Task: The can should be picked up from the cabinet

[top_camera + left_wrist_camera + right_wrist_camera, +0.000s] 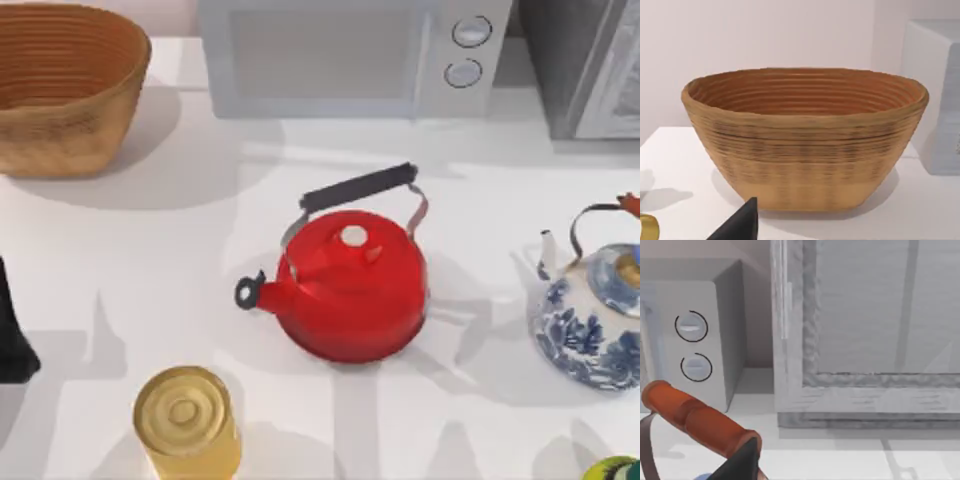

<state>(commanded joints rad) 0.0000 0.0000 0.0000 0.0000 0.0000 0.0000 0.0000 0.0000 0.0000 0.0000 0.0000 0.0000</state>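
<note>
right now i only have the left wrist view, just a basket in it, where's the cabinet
observer: The cabinet is at the top view's top right corner, right of the microwave.
operator: door open or shut
observer: Its pale door looks shut in the right wrist view, so the inside is hidden.
operator: anything in front of it
observer: A blue-and-white teapot with an orange handle stands on the table's right side, nearer the camera than the cabinet.
</note>
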